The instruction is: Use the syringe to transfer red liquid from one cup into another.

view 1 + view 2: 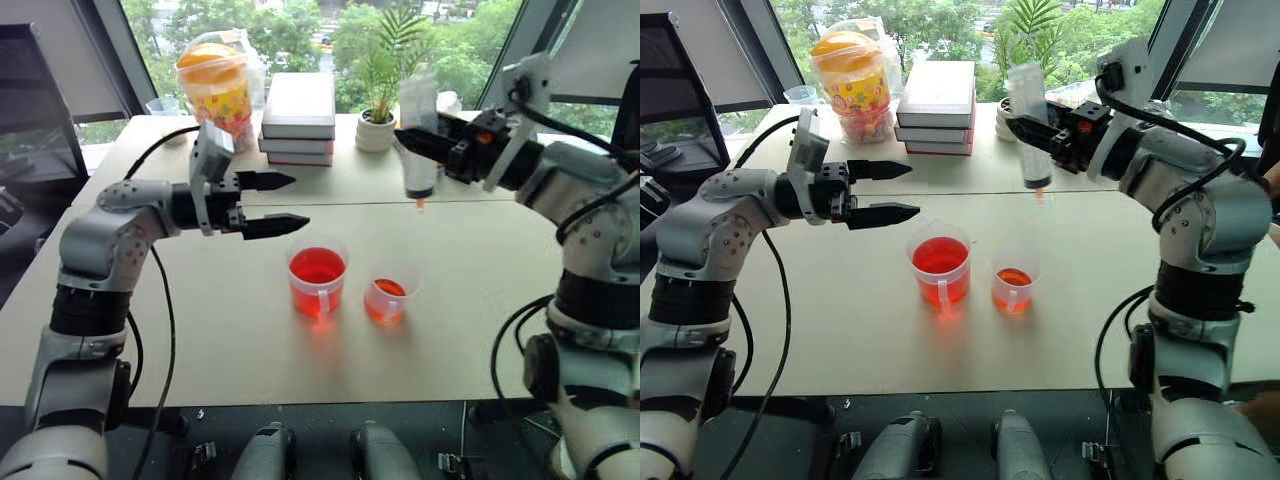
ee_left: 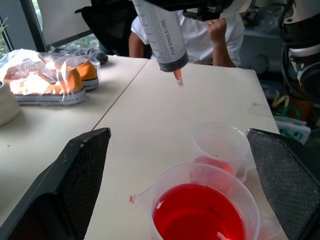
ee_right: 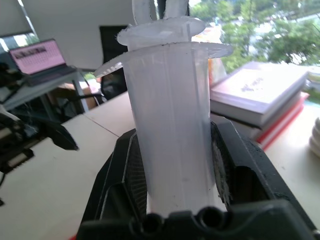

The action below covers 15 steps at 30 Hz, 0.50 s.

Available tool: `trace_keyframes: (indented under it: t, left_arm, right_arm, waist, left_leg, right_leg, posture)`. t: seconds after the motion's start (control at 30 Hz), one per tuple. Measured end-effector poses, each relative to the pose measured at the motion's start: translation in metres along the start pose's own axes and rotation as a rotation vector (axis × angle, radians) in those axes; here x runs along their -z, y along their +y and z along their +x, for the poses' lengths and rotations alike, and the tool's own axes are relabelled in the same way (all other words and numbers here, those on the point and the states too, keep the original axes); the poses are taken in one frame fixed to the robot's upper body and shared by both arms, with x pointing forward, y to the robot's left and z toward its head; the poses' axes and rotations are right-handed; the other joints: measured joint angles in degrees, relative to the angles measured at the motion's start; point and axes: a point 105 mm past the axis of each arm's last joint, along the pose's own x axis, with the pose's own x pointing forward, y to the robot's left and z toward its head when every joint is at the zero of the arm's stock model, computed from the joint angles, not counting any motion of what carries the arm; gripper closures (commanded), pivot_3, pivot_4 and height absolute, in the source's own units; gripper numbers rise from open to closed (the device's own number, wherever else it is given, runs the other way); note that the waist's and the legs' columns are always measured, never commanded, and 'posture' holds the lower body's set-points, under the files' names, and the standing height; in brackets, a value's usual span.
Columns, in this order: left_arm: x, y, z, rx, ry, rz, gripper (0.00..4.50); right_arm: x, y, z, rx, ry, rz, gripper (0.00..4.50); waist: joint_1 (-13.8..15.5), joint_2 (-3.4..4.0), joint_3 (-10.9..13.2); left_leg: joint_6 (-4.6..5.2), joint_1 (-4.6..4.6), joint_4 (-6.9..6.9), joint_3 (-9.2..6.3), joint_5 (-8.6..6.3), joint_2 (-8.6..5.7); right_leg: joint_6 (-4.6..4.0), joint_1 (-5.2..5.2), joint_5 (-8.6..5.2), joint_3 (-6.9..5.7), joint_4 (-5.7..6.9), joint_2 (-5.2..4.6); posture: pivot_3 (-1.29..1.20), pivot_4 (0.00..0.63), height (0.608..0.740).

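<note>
Windows and greenery behind a pale table [image 1: 200,330]; I hold the syringe above the cups.

My right end effector [image 1: 425,150] is clamped on the syringe [image 1: 418,140], barrel upright, its orange-red tip pointing down, well above the table and behind the small cup [image 1: 386,298]. My left end effector [image 1: 285,203] hangs level with its fingers spread wide and empty, above and to the left of the big cup [image 1: 317,280]. That cup is well filled with red liquid [image 1: 317,267]; the small cup just to its right holds a shallow red pool. Books [image 1: 298,118], a snack jar [image 1: 214,85] and a potted plant [image 1: 377,128] stand at the far edge.
</note>
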Motion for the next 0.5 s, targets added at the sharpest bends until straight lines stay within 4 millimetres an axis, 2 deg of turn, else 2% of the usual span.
trace_keyframes:
  t: [0.03,0.1,0.23,0.43,0.5]
  left_arm:
    - [-0.002,0.003,0.0,0.001,-0.003,-0.004,0.0]
    - [-0.008,0.004,0.0,0.01,-0.007,0.008,0.0]
    - [-0.01,0.005,-0.006,0.013,0.01,0.002,0.0]
    - [-0.011,0.003,-0.01,0.032,0.036,-0.009,0.0]
    - [-0.012,0.002,-0.01,0.036,0.04,-0.012,0.0]
  right_arm:
    - [-0.006,0.019,0.008,-0.083,-0.13,0.036,3.11]
    - [-0.004,0.041,0.016,-0.177,-0.197,0.07,3.11]
    - [0.017,0.049,0.021,-0.207,-0.224,0.101,3.11]
    - [0.086,0.055,0.026,-0.218,-0.113,0.107,3.11]
    - [0.104,0.058,0.025,-0.221,-0.081,0.104,3.11]
  waist:
    - [0.0,-0.02,0.0]
    - [0.1,-0.01,0.0]
    - [0.0,-0.03,0.0]
    - [-0.3,-0.02,0.0]
    - [-0.2,-0.02,0.0]
  left_leg:
    - [0.0,-0.01,0.0,-0.04,0.0,0.0]
    - [-0.01,-0.02,0.01,-0.04,0.0,-0.02]
    - [-0.01,0.0,0.05,-0.03,0.01,-0.08]
    - [-0.05,0.03,0.03,-0.03,0.03,-0.04]
    - [-0.06,0.03,0.04,-0.02,0.04,-0.04]
  right_leg:
    - [0.0,0.0,0.0,-0.03,0.01,0.01]
    - [0.0,-0.01,0.0,-0.06,0.04,0.0]
    - [0.0,0.02,0.0,-0.07,0.02,-0.05]
    - [0.0,-0.04,0.0,-0.08,0.15,0.05]
    - [0.0,-0.04,0.0,-0.09,0.16,0.05]
  posture:
    - [0.0,0.15,0.74]
    - [0.0,0.15,0.74]
    - [0.0,0.15,0.74]
    - [0.0,0.15,0.74]
    - [0.0,0.15,0.74]
